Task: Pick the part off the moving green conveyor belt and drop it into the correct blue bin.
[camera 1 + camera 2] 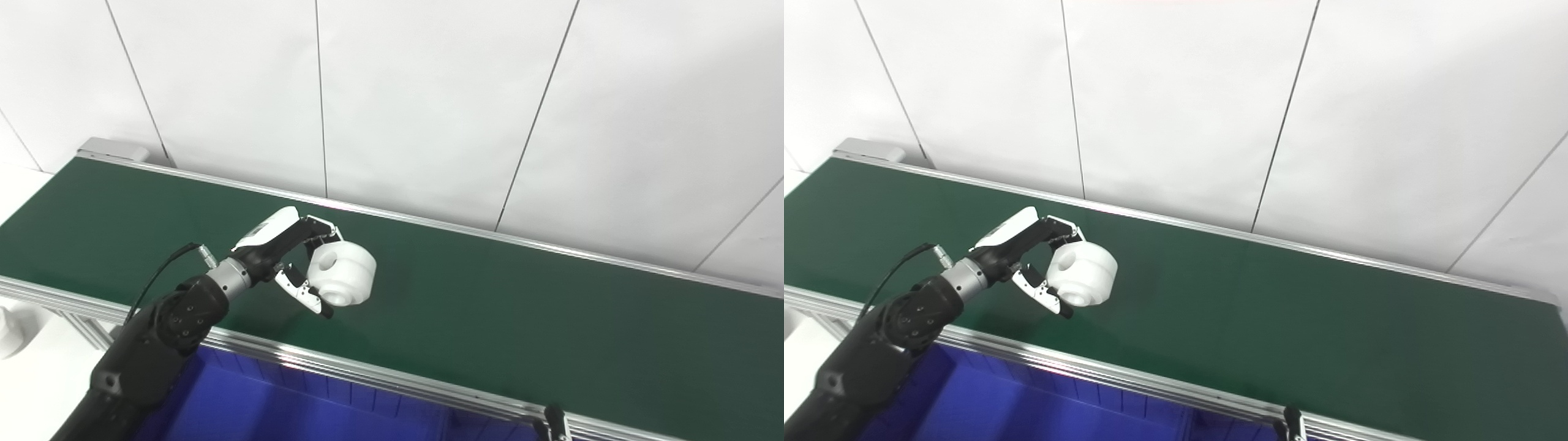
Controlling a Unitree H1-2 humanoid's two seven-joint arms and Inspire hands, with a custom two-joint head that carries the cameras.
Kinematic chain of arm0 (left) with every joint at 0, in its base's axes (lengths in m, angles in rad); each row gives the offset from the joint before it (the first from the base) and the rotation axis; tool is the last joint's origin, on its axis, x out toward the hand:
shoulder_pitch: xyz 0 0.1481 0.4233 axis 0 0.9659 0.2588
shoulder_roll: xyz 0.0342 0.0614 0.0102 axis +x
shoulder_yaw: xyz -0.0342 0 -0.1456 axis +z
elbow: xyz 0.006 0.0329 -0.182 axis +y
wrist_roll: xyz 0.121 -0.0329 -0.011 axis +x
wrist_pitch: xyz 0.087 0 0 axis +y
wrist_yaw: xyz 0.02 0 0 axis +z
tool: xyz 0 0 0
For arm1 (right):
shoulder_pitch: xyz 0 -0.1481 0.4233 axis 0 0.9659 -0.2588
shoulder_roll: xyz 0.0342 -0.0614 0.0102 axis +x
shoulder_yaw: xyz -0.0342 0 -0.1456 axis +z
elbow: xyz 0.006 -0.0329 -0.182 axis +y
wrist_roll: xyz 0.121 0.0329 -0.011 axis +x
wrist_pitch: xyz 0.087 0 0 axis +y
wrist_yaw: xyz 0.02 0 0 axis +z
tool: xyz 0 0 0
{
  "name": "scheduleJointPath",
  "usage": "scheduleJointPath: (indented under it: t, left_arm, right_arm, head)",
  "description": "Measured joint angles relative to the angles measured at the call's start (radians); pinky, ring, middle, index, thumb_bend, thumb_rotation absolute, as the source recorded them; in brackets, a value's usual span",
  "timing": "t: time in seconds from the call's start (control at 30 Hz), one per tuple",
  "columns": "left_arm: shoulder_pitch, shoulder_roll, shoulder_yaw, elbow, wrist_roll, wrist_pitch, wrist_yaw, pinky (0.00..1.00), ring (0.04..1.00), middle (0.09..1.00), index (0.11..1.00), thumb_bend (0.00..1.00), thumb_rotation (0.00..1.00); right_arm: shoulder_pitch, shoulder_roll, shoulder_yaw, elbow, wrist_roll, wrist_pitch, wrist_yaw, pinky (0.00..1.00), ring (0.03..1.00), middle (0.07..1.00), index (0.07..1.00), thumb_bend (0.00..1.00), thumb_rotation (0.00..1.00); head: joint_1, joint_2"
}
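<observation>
My left hand [288,260] is clamped round the white round plastic part with a hole [341,273], holding it above the dark green conveyor belt [490,306] so it can go to the blue plastic bin [275,410] at six o'clock.

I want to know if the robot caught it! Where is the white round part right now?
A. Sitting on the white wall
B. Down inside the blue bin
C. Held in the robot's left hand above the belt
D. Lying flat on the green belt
C: the left hand has its fingers closed around the white part, holding it over the green conveyor belt, not yet over the blue bin.
</observation>
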Motion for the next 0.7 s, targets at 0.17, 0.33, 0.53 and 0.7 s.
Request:
scheduleJointPath:
  t: [0.17,0.33,0.53,0.7]
  left_arm:
    - [0.110,0.075,0.009,-0.221,0.067,0.010,-0.033,0.51,0.485,0.485,0.482,0.52,0.00]
    - [0.235,0.136,0.042,-0.414,0.169,0.053,-0.057,0.59,0.516,0.492,0.477,0.52,0.00]
    - [0.391,0.146,0.045,-0.535,0.265,0.085,-0.102,0.57,0.483,0.454,0.507,0.52,0.00]
    - [0.460,0.146,0.039,-0.593,0.357,0.109,-0.145,0.59,0.535,0.499,0.474,0.52,0.00]
  right_arm:
    - [0.022,0.000,0.005,-0.039,-0.001,0.000,0.001,1.00,0.969,0.991,1.000,0.75,1.00]
    - [0.050,0.003,0.007,-0.113,-0.011,0.002,0.001,0.96,0.943,0.971,1.000,0.76,1.00]
    - [0.064,0.016,0.010,-0.182,-0.034,0.025,0.000,0.92,0.928,0.951,0.996,0.77,1.00]
    - [0.069,0.024,0.011,-0.210,-0.061,0.061,0.000,0.90,0.909,0.937,0.985,0.79,1.00]
  head:
    - [-0.023,0.066]
    - [-0.058,0.175]
    - [-0.077,0.209]
    - [-0.117,0.221]
